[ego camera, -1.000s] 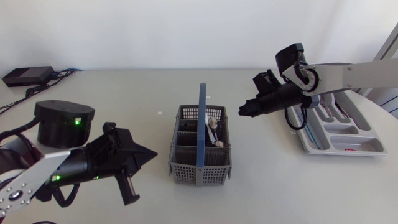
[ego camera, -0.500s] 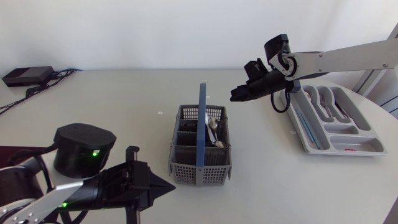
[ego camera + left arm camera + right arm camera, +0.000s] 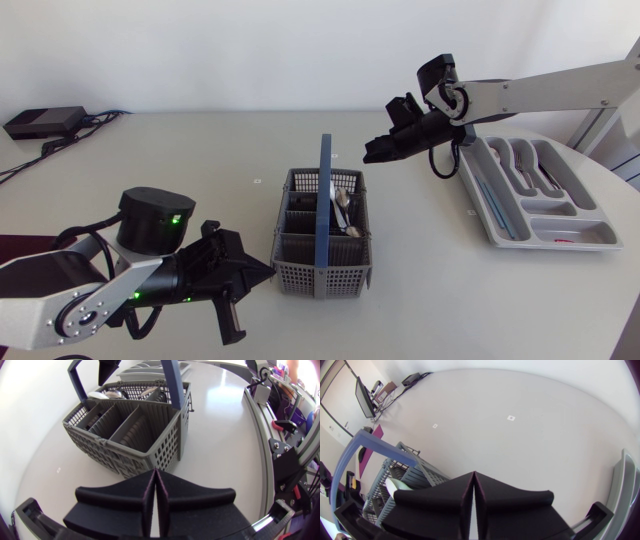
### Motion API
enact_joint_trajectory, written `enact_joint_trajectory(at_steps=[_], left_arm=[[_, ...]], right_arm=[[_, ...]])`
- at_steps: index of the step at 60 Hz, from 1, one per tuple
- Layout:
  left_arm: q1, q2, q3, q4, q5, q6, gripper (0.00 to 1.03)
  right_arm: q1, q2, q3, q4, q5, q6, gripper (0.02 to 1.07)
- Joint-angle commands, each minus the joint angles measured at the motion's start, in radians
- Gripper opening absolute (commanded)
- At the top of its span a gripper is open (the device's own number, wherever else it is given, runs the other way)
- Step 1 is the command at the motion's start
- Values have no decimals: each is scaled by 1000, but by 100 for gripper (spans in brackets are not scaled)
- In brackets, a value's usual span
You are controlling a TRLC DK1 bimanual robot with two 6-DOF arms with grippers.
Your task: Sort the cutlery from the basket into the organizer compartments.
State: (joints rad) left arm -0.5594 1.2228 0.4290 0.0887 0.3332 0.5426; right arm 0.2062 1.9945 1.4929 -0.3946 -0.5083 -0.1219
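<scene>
**Basket** [image 3: 300, 262]: grey, slotted, with a blue handle [image 3: 323, 200]; stands at table centre. It holds the unsorted cutlery [image 3: 343, 208], a few silver pieces with spoon bowls showing, in the compartments on its 1 to 2 o'clock side. The other compartments show nothing I can make out.

**Organizer** [image 3: 590, 228]: grey tray at 3 o'clock of the basket, well apart. Sorted pieces [image 3: 520, 158] lie in its far compartments.

**Right gripper** [image 3: 372, 155]: fingers pressed together on nothing. It hangs above the table at 1 o'clock of the basket, between basket and organizer.

**Left gripper** [image 3: 262, 272]: fingers pressed together, empty, just beside the basket at 8 o'clock.

**Status**: judged partly done. Some pieces are filed, a handful wait in the basket, and none is in hand. The next pick is not yet begun.
</scene>
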Motion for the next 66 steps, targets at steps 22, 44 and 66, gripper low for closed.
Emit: enact_joint_trajectory(at_steps=[22, 44, 66], left_arm=[[98, 50, 1, 60, -8, 13, 3], [141, 50, 4, 85, -8, 19, 3], [115, -105, -38, -40, 20, 36, 3]], right_arm=[[21, 27, 12, -50, -35, 8, 8], [56, -85, -129, -64, -36, -10, 8], [32, -94, -143, -52, -13, -5, 8]])
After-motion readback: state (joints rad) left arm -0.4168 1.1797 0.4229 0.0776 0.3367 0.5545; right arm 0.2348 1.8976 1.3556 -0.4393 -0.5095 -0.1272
